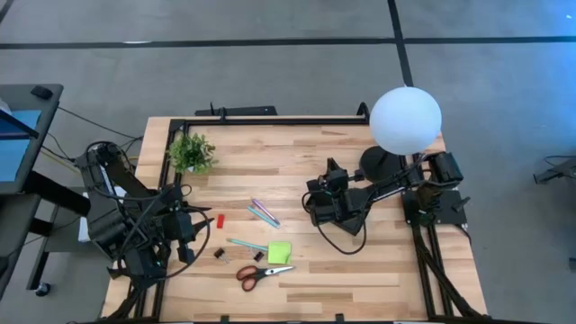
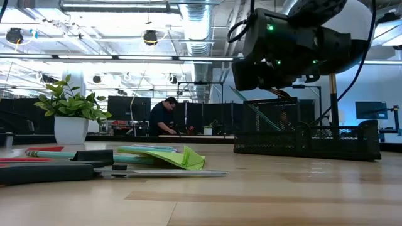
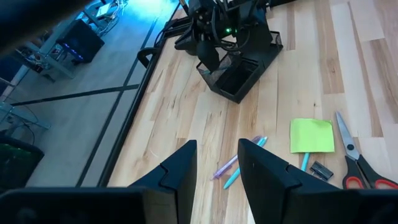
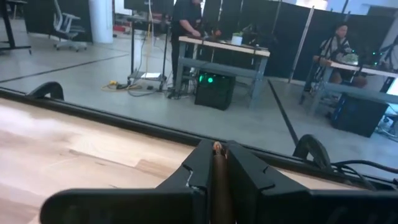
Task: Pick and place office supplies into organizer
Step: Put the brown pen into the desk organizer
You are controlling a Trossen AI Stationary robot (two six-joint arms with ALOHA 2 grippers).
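Overhead looks down; low, level; both share organizer [image 1: 326, 205].

no text, label, brand, number or sign can be read on anything in these views.

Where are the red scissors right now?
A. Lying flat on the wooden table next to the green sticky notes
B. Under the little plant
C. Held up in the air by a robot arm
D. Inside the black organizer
A: the high view shows the scissors lying flat on the table beside the green sticky notes, apart from the organizer and the plant, with neither arm holding them.
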